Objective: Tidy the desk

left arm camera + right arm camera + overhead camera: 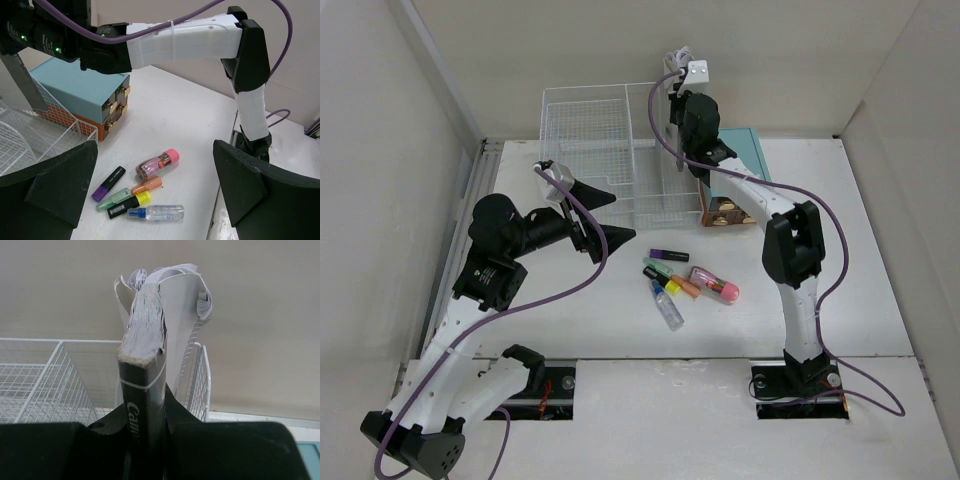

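- The desk [840, 260], a large flat white matte tabletop, spans the top view from the pale left wall to the right one, beyond the two arm bases.
- The left gripper [620, 214] hangs over the desk's left-centre, its two black wedge fingers spread wide and holding nothing, just left of a cluster of pens.
- A white wire basket organizer [585, 125] stands at the desk's back edge, behind that gripper.
- The cluster lies loose on the desk's centre: a purple highlighter with a black body [669, 255], a pale green highlighter [660, 268], a black marker with a yellow cap [660, 282], an orange marker [682, 285], a clear plastic bottle with a blue cap [669, 313] nearest the bases, and a clear tube with a pink cap [715, 286] on the right.
- The right gripper [148, 437] is raised over the basket's right end, its black fingers clamped on a thick dark-spined booklet [145, 340] with white lettering and frayed grey pages, held upright; whether its lower edge is inside a compartment cannot be told.
- A teal box of small drawers with an orange brick-pattern base [745, 150] sits just beside the basket's right side, partly under the right arm.
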`<state>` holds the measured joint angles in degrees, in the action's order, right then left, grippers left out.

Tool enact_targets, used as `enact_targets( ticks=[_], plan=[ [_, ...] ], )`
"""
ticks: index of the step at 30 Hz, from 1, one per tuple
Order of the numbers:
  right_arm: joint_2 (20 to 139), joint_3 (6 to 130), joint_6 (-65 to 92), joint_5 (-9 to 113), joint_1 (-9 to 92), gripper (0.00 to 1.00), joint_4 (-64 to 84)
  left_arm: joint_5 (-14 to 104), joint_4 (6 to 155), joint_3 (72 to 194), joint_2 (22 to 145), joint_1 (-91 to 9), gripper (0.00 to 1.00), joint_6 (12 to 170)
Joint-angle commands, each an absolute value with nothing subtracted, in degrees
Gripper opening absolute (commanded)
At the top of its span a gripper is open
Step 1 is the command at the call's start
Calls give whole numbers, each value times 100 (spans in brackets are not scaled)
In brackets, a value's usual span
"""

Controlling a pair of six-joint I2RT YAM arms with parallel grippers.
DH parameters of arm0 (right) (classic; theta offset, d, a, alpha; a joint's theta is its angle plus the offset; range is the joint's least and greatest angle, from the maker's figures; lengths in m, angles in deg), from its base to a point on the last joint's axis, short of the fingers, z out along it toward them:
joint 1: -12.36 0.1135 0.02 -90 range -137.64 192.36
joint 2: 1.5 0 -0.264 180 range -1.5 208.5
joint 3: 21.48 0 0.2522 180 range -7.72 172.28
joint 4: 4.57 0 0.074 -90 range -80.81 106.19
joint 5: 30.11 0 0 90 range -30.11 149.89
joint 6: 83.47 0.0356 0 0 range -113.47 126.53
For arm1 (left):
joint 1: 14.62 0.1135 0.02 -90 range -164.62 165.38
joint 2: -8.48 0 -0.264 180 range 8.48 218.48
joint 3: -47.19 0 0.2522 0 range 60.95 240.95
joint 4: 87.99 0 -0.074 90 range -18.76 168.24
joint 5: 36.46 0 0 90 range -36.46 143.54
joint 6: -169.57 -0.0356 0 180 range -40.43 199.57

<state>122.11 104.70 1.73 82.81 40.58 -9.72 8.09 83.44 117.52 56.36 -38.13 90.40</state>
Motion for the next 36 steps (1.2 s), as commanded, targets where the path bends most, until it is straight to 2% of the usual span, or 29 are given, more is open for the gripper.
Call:
enact_targets(
  ticks=[1, 11, 15, 16, 18, 19, 21, 24, 28, 32, 33, 34, 35, 36],
  plan=[
    [12146, 10706, 231, 8520, 4101, 0, -2122, 599, 8501, 11834, 5576, -3800, 100, 8933],
    [11971, 10084, 170, 8749, 4206, 0, -2437, 547, 8554, 11781, 5576, -3800, 100, 8933],
    [11847, 9293, -50, 8828, 4320, 44, -3288, 494, 8607, 11781, 5576, -3800, 100, 8985],
    [11778, 9135, -120, 8828, 4321, 63, -3395, 494, 8607, 11781, 5515, -3800, 100, 8985],
    [11638, 8687, -295, 8880, 4382, 76, -3649, 494, 8607, 11781, 5515, -3800, 100, 8985],
    [11584, 8520, -392, 8881, 4452, 87, -4034, 494, 8607, 11781, 5515, -3800, 100, 8985],
    [11418, 8099, -673, 8934, 4514, 93, -4370, 494, 8607, 11781, 5515, -3800, 100, 9038],
    [11215, 7720, -832, 9039, 4575, 97, -4715, 441, 8607, 11781, 5463, -3800, 100, 9090],
    [10610, 7386, -946, 9197, 4575, 97, -4662, 319, 8817, 11781, 5462, -3800, 100, 9196],
    [9908, 7208, -999, 9197, 4628, 98, -3979, 266, 8932, 11781, 5462, -3800, 100, 9371],
    [9757, 7304, -999, 9197, 4689, 96, -3219, 265, 8932, 11781, 5462, -3800, 100, 9372],
    [9590, 7357, -947, 9145, 4690, 90, -2742, 265, 9001, 11720, 5462, -3800, 100, 9459],
    [9275, 7567, -764, 9023, 4690, 78, -2154, 431, 9002, 11720, 5462, -3800, 100, 9512],
    [9107, 7682, -527, 8604, 4577, 59, -921, 545, 9002, 11668, 5462, -3800, 100, 9643]
  ],
)
